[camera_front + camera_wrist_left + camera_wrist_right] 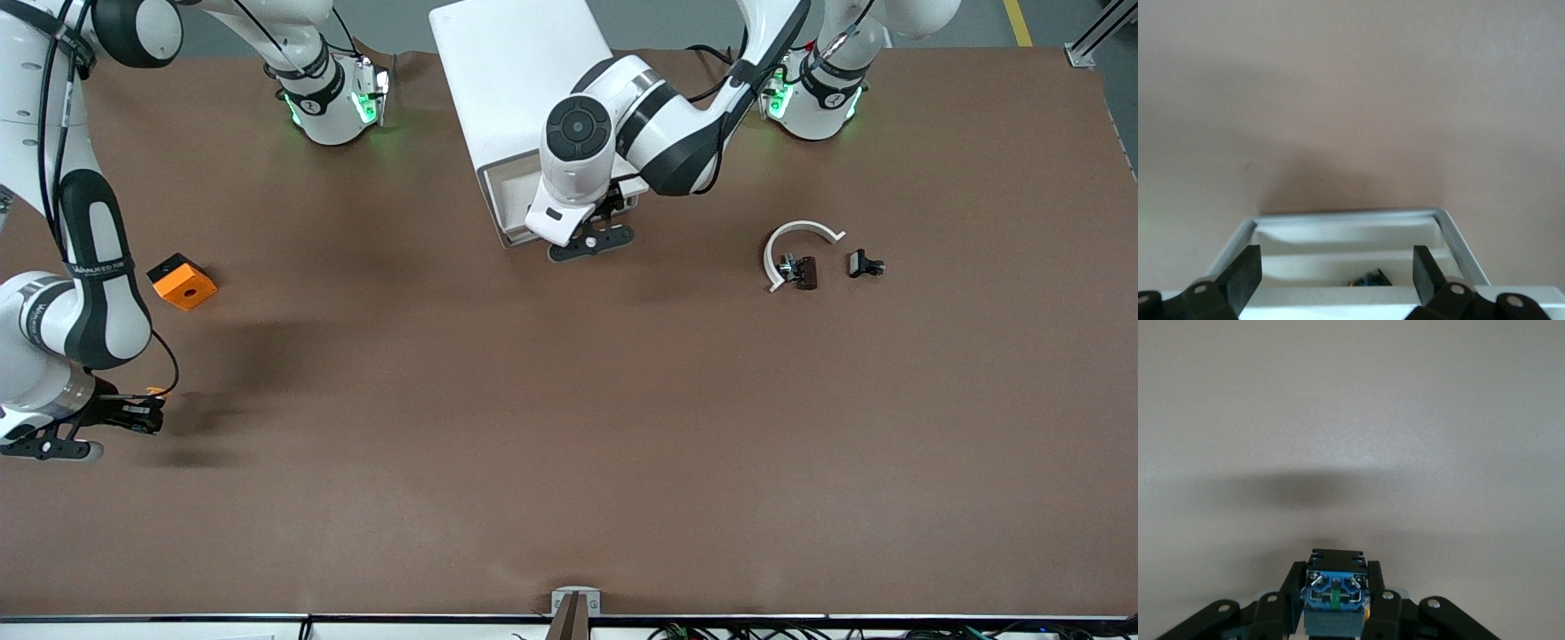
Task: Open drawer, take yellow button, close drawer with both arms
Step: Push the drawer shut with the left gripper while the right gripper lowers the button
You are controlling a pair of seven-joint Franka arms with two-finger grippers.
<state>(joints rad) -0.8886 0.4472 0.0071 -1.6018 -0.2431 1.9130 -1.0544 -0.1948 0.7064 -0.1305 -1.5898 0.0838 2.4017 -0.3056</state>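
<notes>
The white cabinet [516, 80] stands between the arm bases, and its bottom drawer [500, 203] is pulled out. My left gripper [605, 218] hangs open over the drawer's front edge, holding nothing. In the left wrist view its fingers [1245, 273] straddle the drawer [1458, 240], where a small dark item with blue and orange bits [1368, 280] lies. My right gripper [147, 414] is over bare table at the right arm's end. It is shut on the button [1335, 597], whose blue middle and black end show between the fingers.
An orange square block [182, 281] lies near the right arm. A white ring [796, 244] with small black clips [805, 271] beside it lies toward the left arm's end, and another clip [864, 264] lies next to them.
</notes>
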